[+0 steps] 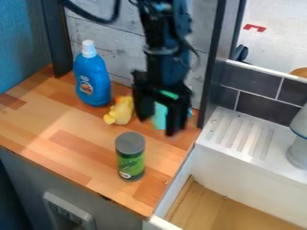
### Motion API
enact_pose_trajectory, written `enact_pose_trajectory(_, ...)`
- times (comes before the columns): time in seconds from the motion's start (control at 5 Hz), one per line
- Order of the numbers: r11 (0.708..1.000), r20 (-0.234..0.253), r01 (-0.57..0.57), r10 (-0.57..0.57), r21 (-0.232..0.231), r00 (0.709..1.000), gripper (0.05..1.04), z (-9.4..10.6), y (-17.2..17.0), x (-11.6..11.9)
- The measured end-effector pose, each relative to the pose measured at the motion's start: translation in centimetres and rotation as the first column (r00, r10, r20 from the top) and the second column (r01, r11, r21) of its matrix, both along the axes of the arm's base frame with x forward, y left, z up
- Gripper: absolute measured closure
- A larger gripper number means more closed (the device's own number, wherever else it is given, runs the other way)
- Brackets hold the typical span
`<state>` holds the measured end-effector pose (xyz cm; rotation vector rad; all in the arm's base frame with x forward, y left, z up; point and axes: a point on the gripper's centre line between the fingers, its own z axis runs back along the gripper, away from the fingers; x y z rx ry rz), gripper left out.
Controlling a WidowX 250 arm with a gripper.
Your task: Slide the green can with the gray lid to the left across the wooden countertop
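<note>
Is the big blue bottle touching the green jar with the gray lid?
Apart. The camera view shows the wooden counter between them: the blue bottle stands farther back, and the green jar stands nearer the front.

Arm: black, boxy segments | cable: dark, looped (perhaps rubber-sheathed) | tool (160, 117): black, green strip

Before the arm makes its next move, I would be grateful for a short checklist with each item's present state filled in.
1. Blue bottle upright, white cap on: ok.
2. Green jar upright on the wooden counter: ok.
3. Yellow item apart from the green jar: ok.
4. Teal item in full view: not ok, the pincer partly covers it.
5. Teal item gripped: cannot tell.
</note>
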<state>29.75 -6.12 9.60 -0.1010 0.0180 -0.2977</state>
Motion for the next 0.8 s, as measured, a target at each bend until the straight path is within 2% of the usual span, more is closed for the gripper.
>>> enact_pose_trajectory(0.4,1.0,-0.079,0.014,-0.016,-0.022,0.997,0.083,-2.2,-3.1,-2.3)
enact_pose_trajectory(0.6,1.0,-0.122,0.02,-0.022,-0.015,0.992,0.083,-3.6,-3.2,-2.4)
enact_pose_trajectory(0.8,0.999,-0.126,0.038,-0.042,-0.032,0.991,0.083,-4.8,-3.0,-2.0)
